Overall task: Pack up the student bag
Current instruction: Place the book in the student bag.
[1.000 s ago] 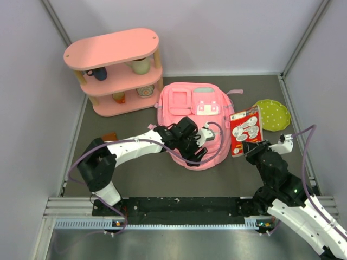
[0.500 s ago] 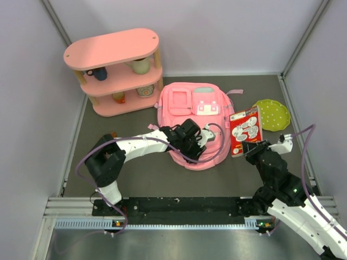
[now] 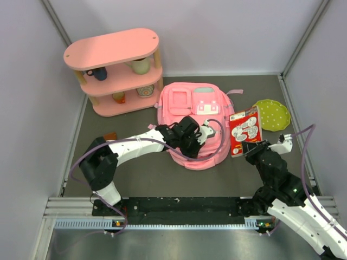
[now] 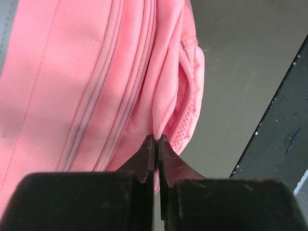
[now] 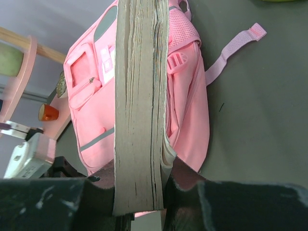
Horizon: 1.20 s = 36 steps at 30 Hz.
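The pink student bag (image 3: 195,105) lies flat on the dark table, front pockets up. My left gripper (image 3: 203,134) rests on the middle of the bag's near end. In the left wrist view the bag (image 4: 72,72) fills the left half, and the left gripper (image 4: 157,140) is shut on a fold of its fabric beside a mesh side pocket (image 4: 185,127). My right gripper (image 3: 254,146) is shut on a thick book (image 3: 245,129) with a red cover, held on edge just right of the bag. From the right wrist, the book's page block (image 5: 139,96) stands between the fingers (image 5: 185,175), with the bag (image 5: 91,110) behind it.
A pink oval three-tier shelf (image 3: 111,51) with cups stands at the back left. A green dotted plate (image 3: 274,114) lies at the right behind the book. A small orange item (image 3: 110,136) lies near the left wall. The black mounting rail (image 3: 179,206) runs along the near edge.
The left gripper has closed onto the bag's fabric and shifted slightly on the bag. The right arm and the book have not moved.
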Available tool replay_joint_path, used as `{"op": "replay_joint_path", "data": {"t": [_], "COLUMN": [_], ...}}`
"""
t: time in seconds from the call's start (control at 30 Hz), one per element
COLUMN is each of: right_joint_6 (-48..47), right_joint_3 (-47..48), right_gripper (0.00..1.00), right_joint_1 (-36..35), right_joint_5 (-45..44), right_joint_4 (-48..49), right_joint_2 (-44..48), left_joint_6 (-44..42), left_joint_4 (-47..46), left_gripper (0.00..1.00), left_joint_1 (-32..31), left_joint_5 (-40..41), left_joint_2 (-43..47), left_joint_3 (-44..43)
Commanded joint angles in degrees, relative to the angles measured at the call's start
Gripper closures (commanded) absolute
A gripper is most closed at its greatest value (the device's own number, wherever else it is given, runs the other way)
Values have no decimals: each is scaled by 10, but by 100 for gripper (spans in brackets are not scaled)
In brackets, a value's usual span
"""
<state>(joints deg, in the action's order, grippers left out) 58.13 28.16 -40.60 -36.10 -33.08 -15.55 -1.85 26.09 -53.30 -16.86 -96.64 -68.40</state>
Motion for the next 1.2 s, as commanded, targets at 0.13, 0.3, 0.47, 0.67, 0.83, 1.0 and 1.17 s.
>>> {"op": "replay_joint_path", "data": {"t": [0.13, 0.3, 0.47, 0.67, 0.83, 1.0, 1.17], "right_joint_6": [1, 0, 22, 50, 108, 180, 198], "right_joint_3": [14, 28, 49, 57, 42, 10, -41], "right_gripper": [98, 99, 100, 100, 100, 100, 100], "right_joint_1": [2, 2, 3, 3, 3, 4, 3], "right_joint_5": [-2, -10, -19, -28, 36, 145, 240], "right_joint_4": [28, 6, -40, -71, -84, -72, 31], "right_joint_2": [0, 14, 46, 104, 118, 96, 70], "left_joint_6": [5, 56, 87, 112, 127, 150, 165], "left_joint_4": [-20, -32, -43, -55, -58, -60, -76], "left_gripper": [100, 100, 100, 100, 100, 100, 100], "left_joint_1": [-1, 0, 19, 38, 38, 39, 37], "left_joint_5": [11, 152, 232, 248, 251, 225, 193], "left_joint_2": [55, 86, 121, 131, 120, 106, 103], "left_joint_3": [-39, -52, -94, -160, -198, -229, -229]}}
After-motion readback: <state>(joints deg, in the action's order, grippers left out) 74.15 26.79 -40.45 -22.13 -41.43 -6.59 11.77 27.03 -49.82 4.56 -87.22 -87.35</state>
